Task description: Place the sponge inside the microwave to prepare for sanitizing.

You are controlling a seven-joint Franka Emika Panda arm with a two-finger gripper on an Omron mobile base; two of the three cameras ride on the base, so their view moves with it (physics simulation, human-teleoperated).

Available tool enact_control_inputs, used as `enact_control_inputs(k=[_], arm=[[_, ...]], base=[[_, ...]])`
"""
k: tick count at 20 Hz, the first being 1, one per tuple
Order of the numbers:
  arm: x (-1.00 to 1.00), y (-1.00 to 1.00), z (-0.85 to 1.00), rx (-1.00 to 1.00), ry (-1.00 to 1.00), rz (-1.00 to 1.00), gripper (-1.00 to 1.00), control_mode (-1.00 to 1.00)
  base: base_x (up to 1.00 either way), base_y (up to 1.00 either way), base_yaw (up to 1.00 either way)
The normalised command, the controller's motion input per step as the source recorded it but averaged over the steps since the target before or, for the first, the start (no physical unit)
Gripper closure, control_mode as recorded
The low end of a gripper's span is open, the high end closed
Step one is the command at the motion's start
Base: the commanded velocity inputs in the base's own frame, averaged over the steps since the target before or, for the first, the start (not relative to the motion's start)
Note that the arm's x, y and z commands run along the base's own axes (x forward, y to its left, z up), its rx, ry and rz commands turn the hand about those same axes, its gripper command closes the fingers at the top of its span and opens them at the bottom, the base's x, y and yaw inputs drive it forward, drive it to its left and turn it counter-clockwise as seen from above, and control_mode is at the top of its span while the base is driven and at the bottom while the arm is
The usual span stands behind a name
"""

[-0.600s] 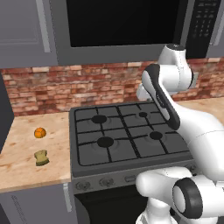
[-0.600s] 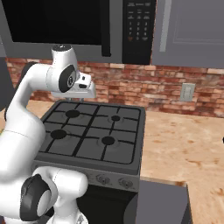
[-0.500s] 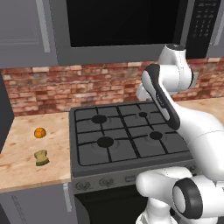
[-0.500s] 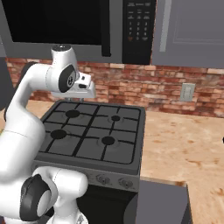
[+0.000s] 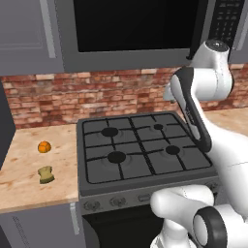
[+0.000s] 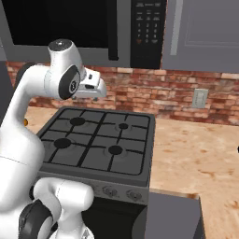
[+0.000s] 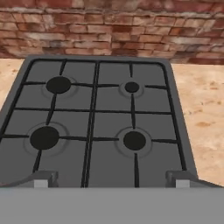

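Pincer hung apart over the stove, unloaded; olive-yellow sponge block lay near the tabletop's front edge, ungrasped.

The white arm rises from the base, bends at a dark elbow joint and folds back at chest height, its wrist turned so the hand tips forward and down. The gripper holds nothing; its jaws stand wide apart, one fingertip at each side of the hand view's lower edge. In the right base view the hand juts sideways from the wrist.
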Motion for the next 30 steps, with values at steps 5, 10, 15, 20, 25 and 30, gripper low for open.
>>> enact_control_inputs(k=[5, 10, 15, 20, 25, 30], arm=[[-0.15, -0.42, 0.90, 0.00, -0.25, -0.24, -1.00, -1.00], [0.00, -0.11, 0.98, 0.00, -0.29, -0.06, -1.00, -1.00], [0.00, -0.10, 0.55, 0.07, -0.15, 0.01, -1.00, -1.00], [0.03, -0.39, 0.19, 0.02, -0.13, 0.00, -1.00, -1.00], [0.06, -0.29, 0.23, -0.01, -0.07, 0.00, -1.00, -1.00], [0.30, -0.01, 0.07, -0.01, -0.05, 0.00, -1.00, -1.00]], base=[[0.00, 0.00, 0.00], [0.00, 0.00, 0.00], [0.00, 0.00, 0.00], [0.00, 0.00, 0.00], [0.00, 0.00, 0.00], [0.00, 0.00, 0.00]])
